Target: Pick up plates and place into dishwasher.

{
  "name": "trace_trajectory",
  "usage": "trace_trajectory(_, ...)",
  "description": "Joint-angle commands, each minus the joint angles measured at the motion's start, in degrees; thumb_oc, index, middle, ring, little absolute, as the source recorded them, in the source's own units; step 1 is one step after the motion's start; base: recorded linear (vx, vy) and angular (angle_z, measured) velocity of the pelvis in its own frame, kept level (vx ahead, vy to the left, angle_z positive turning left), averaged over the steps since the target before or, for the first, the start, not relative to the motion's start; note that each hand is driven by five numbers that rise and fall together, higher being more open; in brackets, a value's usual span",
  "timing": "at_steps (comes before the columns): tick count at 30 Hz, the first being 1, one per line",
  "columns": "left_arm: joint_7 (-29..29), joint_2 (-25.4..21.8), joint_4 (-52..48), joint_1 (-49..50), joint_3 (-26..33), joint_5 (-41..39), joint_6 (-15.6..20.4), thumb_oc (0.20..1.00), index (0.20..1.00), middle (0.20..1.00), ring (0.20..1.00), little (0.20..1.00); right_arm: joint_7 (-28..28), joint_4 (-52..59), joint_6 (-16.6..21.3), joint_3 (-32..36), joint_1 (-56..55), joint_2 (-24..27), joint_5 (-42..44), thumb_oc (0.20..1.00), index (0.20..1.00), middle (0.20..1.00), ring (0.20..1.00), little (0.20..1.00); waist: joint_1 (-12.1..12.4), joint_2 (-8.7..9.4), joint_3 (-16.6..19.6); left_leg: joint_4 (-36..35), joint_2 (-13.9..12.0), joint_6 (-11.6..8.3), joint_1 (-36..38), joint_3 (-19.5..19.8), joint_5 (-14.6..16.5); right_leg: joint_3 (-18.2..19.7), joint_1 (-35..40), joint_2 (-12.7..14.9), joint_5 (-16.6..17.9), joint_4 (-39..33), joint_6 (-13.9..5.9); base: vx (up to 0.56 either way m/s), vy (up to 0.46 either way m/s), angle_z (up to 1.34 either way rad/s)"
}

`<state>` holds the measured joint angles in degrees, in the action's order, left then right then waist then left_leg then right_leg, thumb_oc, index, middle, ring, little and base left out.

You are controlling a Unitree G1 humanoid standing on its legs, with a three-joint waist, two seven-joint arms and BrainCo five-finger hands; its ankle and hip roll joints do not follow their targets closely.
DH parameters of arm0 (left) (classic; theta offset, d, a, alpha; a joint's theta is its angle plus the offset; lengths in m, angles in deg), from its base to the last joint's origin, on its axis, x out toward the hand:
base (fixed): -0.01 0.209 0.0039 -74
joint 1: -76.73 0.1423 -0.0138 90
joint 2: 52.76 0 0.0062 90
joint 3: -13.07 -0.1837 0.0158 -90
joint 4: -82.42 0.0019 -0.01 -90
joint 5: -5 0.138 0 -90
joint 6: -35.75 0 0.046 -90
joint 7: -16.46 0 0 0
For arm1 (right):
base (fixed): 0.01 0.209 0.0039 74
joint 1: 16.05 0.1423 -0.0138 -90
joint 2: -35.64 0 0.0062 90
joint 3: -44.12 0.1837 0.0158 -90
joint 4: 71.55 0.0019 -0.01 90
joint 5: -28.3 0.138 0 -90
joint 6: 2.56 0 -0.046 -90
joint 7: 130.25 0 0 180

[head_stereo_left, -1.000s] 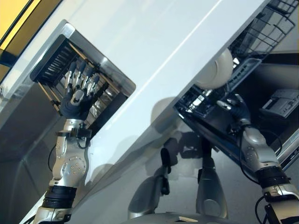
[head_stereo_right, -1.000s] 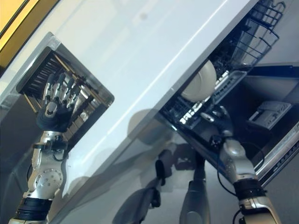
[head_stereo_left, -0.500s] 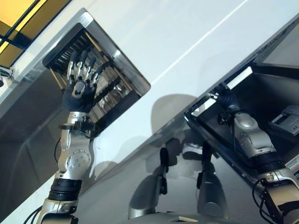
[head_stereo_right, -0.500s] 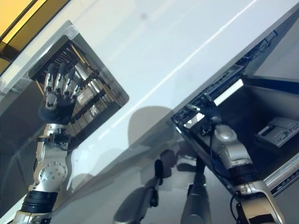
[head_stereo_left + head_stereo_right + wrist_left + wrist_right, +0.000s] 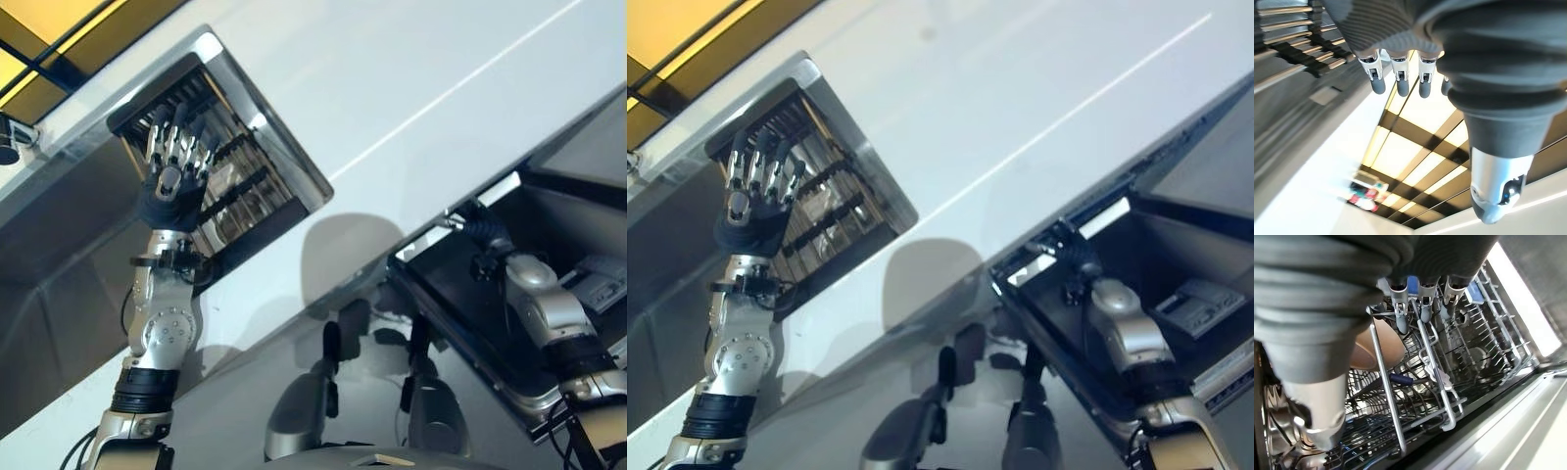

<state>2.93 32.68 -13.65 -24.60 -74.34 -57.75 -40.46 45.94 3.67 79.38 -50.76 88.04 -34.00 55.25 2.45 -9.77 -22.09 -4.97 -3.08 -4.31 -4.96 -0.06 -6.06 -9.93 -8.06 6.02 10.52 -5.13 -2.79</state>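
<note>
A tan plate [image 5: 1382,346] stands on edge in the wire dishwasher rack [image 5: 1449,382], just beside my right hand's fingers [image 5: 1400,315]. Those fingers are straight and hold nothing; the thumb hangs apart from them. In the eye views my right hand [image 5: 485,233] reaches in under the counter edge into the dishwasher, over its open door [image 5: 460,304]. My left hand [image 5: 169,186] is raised over the sink [image 5: 286,139], its fingers [image 5: 1400,81] straight and spread above the slatted metal rack [image 5: 235,191] inside it. Nothing is in that hand.
A wide white counter [image 5: 411,78] runs between the sink and the dishwasher. A detergent compartment [image 5: 602,266] sits on the inner side of the door. A blue piece [image 5: 1473,293] shows at the far side of the dishwasher rack.
The camera has shifted. My right hand has gone deeper under the counter into the dishwasher, and the plate has passed out of the eye views. My left hand stays raised over the sink.
</note>
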Motion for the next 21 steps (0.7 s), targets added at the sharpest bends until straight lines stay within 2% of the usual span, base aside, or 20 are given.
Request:
trace_trajectory(1,-2.3,-0.4,6.5,6.9,0.8,1.0,-0.2,1.0,1.0,1.0,1.0,1.0,-8.1,17.9,12.3,0.8,-5.5,-6.8,-2.1,1.0,1.0,1.0,1.0,1.0,-1.1,9.0,9.7,0.7,1.8,4.16,-1.4,-1.8,2.6,4.4,0.7,2.4,-8.4,7.2,-3.41,0.08,-0.06,0.17)
trace_trajectory(5,-3.2,0.7,5.6,11.2,4.5,2.1,-2.8,1.0,1.0,1.0,1.0,1.0,-9.3,18.8,12.6,6.9,-15.0,-7.7,-4.5,1.0,1.0,1.0,1.0,1.0,-2.7,10.24,14.0,0.6,1.3,3.95,1.7,-2.5,3.5,5.7,3.6,1.7,-9.0,6.7,-3.5,0.11,-0.052,-0.14)
trace_trajectory(10,-4.8,1.0,5.0,13.9,7.2,2.7,-5.6,1.0,1.0,1.0,1.0,1.0,-9.9,20.1,11.4,12.7,-20.3,-7.7,-5.0,1.0,1.0,1.0,1.0,1.0,-4.4,11.13,17.4,0.2,1.1,3.79,5.9,-3.7,5.3,7.5,7.3,1.0,-9.7,5.7,-3.81,0.09,-0.041,-0.1)
trace_trajectory(21,-6.4,1.2,4.3,17.4,10.2,2.9,-9.4,1.0,1.0,1.0,1.0,1.0,-10.3,21.7,8.8,17.0,-25.7,-9.3,-5.6,1.0,1.0,1.0,1.0,1.0,-6.2,11.52,20.6,0.0,0.8,3.66,11.1,-5.7,7.8,8.6,12.0,0.5,-10.0,3.9,-4.15,0.05,-0.022,-0.12)
